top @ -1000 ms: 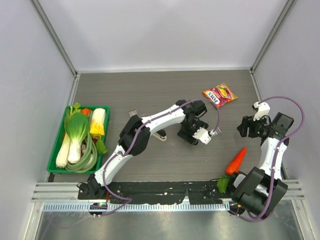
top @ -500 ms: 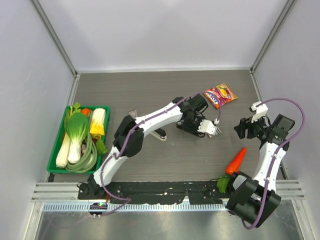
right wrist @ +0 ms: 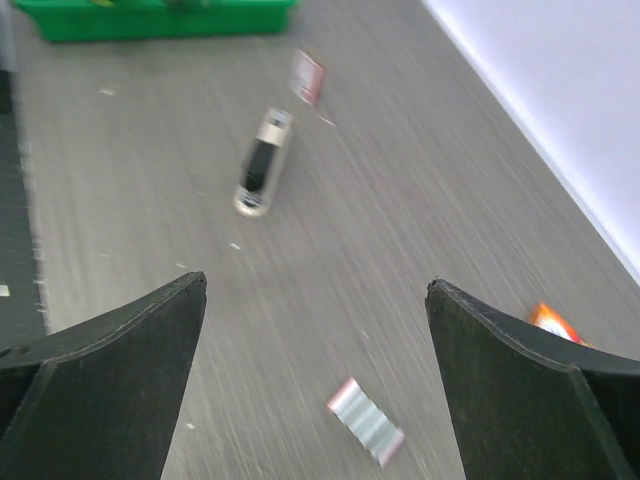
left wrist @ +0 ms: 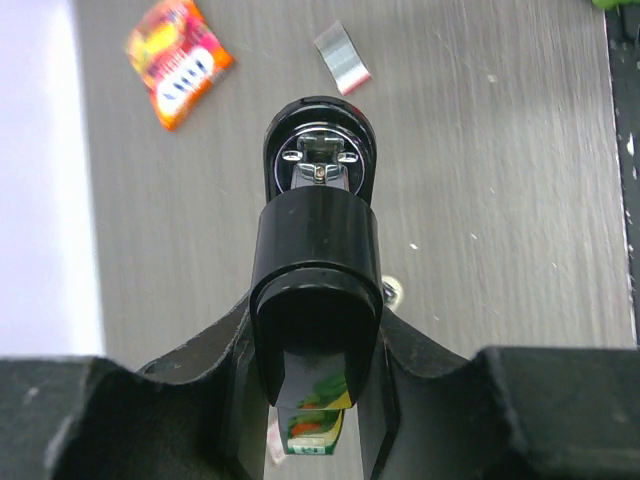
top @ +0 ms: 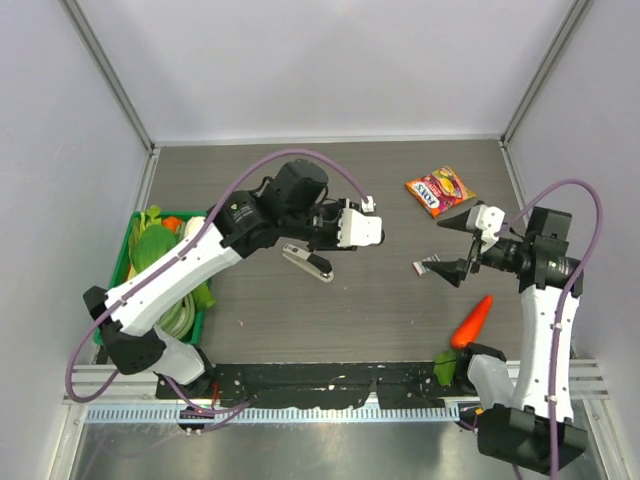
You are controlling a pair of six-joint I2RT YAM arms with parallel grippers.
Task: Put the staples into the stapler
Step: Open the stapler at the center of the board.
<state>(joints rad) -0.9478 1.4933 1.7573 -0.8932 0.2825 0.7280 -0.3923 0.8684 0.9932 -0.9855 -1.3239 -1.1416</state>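
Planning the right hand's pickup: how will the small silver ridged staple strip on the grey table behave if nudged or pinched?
Lying flat and thin, the silver ridged staple strip would probably slide, not roll. It looks tiny against the open right hand, so likely very light. Its fine ridges suggest joined pieces that might snap.

On the desk (top: 380, 330), a tray (top: 123, 250) with vegetables (top: 152, 245) in it stands at the left edge. To its right, near the middle, one stapler (top: 308, 262) lies flat. The staples box (right wrist: 307, 77) lies near it, behind and to the left. A loose staple strip (top: 432, 267) lies further right, with a snack packet (top: 440, 190) behind it and a carrot (top: 472, 322) in front. A second stapler (left wrist: 315, 270) sits between the left fingers (left wrist: 140, 420), above the desk.
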